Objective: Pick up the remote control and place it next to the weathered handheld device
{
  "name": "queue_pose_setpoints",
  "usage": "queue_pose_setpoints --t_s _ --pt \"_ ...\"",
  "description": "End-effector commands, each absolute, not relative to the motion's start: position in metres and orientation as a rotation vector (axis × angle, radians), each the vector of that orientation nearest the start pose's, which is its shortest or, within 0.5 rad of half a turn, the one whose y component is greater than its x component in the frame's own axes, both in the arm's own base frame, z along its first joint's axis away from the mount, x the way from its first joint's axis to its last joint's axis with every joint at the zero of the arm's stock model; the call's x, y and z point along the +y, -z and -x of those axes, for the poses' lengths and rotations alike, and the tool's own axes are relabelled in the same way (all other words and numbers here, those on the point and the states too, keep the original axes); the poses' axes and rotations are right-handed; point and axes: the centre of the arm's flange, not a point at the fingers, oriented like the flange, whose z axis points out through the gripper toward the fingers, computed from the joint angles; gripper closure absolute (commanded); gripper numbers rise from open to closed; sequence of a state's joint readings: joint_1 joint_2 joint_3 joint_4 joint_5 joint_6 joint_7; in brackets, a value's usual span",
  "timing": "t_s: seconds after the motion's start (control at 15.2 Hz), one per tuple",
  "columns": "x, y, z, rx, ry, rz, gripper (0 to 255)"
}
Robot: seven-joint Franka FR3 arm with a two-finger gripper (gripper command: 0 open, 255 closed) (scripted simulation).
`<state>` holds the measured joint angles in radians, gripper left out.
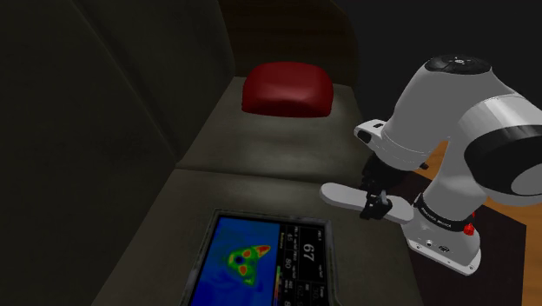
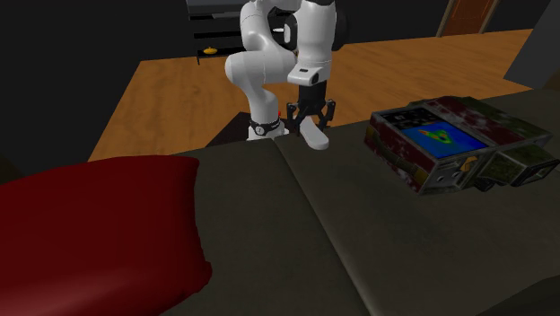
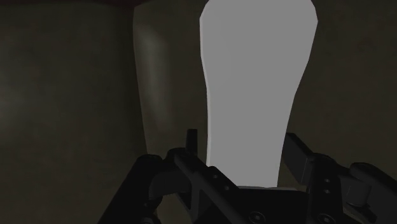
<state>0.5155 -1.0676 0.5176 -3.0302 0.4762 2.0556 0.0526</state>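
White, flat, elongated remote control (image 1: pixel 343 196) lies between the all-black gripper's open fingers at the dark sofa seat's (image 1: pixel 261 148) edge; advisably carry it level, releasing just beside the weathered, colour-screened handheld device (image 1: pixel 261 261).

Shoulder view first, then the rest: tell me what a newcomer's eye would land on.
The device, its screen glowing blue, grabs the eye; it lies on the dark sofa at the shoulder view's bottom. Next comes the red cushion at the sofa's far end. Then comes the white remote, between the gripper's open fingers at the sofa's edge on that view's right.
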Motion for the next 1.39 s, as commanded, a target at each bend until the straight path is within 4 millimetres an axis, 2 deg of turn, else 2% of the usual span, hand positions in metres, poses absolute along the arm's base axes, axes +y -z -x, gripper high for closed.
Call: queue_pose_setpoints --t_s 0.0,0.26,0.33,0.66,0.92,1.32 --pt "0.208 -0.363 -0.149 -0.818 0.125 3.018 255" --pt "0.208 -0.363 -0.149 -0.818 0.125 3.018 255" --pt "0.208 -0.363 -0.149 -0.818 0.125 3.018 0" --pt "0.208 -0.363 -0.149 -0.818 0.125 3.018 0" --pt "0.206 -0.413 -0.146 -0.818 0.125 3.018 0" --pt "0.206 -0.413 -0.146 -0.818 0.125 3.018 0"
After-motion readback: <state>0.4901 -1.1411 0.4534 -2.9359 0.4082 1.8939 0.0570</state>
